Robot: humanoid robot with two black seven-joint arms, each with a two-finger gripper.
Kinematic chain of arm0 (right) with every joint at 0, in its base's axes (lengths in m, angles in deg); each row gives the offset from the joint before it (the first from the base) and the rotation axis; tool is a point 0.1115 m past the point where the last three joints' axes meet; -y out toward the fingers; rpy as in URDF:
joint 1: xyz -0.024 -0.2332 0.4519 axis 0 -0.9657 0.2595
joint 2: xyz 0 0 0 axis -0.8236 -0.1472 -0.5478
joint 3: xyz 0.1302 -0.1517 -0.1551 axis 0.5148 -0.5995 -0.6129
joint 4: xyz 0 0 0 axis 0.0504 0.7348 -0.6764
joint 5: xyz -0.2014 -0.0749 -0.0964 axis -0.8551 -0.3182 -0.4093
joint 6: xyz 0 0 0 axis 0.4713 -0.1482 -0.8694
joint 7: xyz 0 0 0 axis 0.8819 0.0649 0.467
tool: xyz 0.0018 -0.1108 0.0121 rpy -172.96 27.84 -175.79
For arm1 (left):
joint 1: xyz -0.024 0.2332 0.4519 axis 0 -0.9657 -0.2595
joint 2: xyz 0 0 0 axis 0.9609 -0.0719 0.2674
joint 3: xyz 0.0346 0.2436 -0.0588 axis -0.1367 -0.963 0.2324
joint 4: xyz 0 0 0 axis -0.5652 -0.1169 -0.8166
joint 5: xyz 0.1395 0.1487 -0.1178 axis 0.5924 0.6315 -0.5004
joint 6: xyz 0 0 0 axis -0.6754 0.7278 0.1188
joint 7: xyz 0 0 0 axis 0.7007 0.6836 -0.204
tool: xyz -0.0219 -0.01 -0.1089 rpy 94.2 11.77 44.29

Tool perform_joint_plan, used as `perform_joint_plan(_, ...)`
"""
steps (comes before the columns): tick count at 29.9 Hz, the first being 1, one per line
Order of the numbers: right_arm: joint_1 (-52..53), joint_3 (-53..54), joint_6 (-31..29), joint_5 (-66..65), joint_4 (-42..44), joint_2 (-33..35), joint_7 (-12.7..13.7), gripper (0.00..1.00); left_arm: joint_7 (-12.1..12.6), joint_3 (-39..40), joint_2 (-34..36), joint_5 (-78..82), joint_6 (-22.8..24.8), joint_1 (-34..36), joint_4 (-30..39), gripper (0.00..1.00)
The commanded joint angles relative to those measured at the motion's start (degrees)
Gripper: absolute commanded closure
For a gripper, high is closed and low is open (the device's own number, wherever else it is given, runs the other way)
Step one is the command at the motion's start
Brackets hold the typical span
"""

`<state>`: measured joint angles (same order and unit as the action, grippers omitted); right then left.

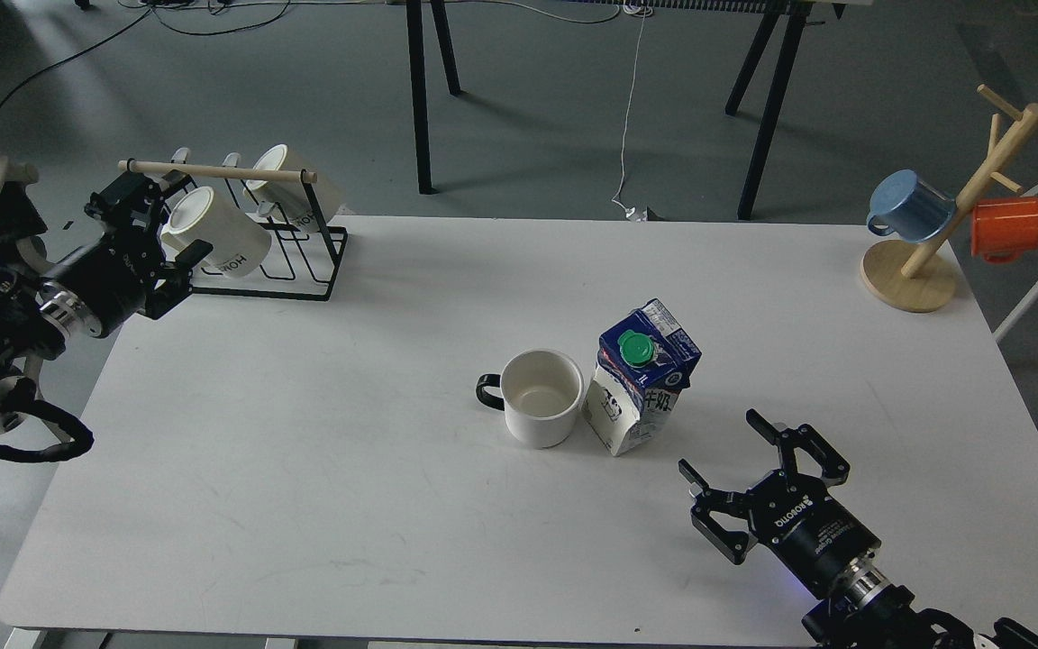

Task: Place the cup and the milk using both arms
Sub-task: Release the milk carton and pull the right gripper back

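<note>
The cup (541,397), cream-white with a black handle pointing left, stands upright near the table's middle. The milk (641,376), a blue-and-white carton with a green cap, stands just right of it, touching or nearly touching. My right gripper (723,449) is open and empty, below and to the right of the milk, apart from it. My left gripper (163,233) is at the table's far left edge, next to the mug rack; its fingers look spread and hold nothing.
A black wire rack (276,236) with a wooden bar holds white lettered mugs at the back left. A wooden mug tree (942,234) with a blue mug (911,206) and an orange mug (1006,227) stands at the back right. The white table (303,469) spans the view.
</note>
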<state>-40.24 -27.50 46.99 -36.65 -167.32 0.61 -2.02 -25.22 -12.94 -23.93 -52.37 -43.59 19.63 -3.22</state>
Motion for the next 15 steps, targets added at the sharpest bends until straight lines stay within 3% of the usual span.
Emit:
perform_joint_plan(1,-4.76,7.18,0.00,1.01,-2.23,8.20,-0.31,0.04,0.00,0.10,-0.01,-0.09,0.00,0.07,0.00,0.01)
perform_joint_plan(7,-3.73,20.38,0.00,5.14,1.97,16.46,-0.31,0.04,0.00,0.01,-0.01,-0.01,0.00,-0.19,0.00,0.01)
perform_joint_plan(11,7.60,17.07,0.00,7.08,9.44,22.63,-0.57,0.04,0.00,0.01,-0.01,-0.27,0.00,-1.33,0.00,0.01)
perform_joint_plan(15,16.48,9.77,0.00,8.05,17.18,22.46,-1.71,0.04,0.00,0.01,0.51,-0.18,0.00,-1.78,0.00,0.01)
